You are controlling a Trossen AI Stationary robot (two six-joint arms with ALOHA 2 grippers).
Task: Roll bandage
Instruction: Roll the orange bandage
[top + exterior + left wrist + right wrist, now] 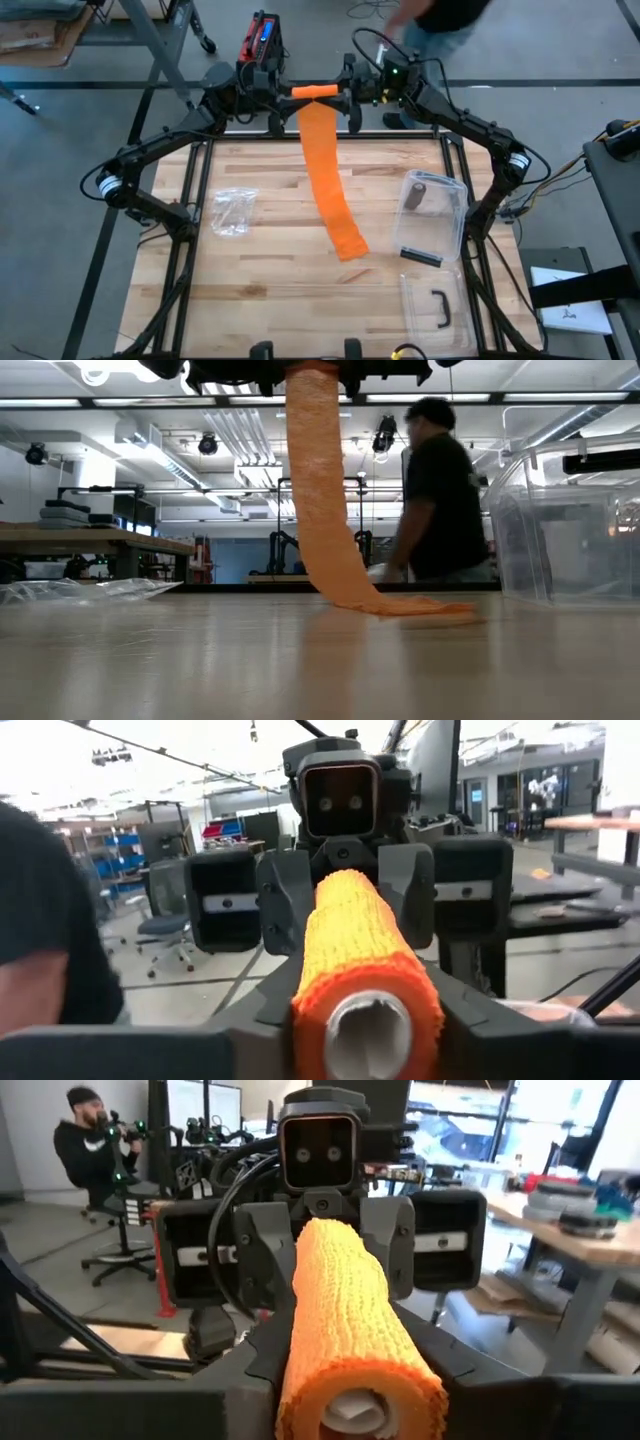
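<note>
high view: the orange bandage roll (pixel 314 91) hangs above the far edge of the wooden table (pixel 270 270), with the left gripper (pixel 272 92) clenched on one end and the right gripper (pixel 352 92) clenched on the other. its loose strip (pixel 330 185) runs from the roll down onto the table, ending beside a clear plastic box (pixel 436 215). a crumpled plastic bag (pixel 232 211) lies on the strip's other side.

low view: the strip (pixel 318 490) drops from the roll and its end lies flat on the table; a person (pixel 437 495) stands behind.

left wrist view: the roll (pixel 358 955) spans to the opposite gripper.

right wrist view: the roll (pixel 345 1325) likewise; a seated person (pixel 95 1145) is far behind.
</note>
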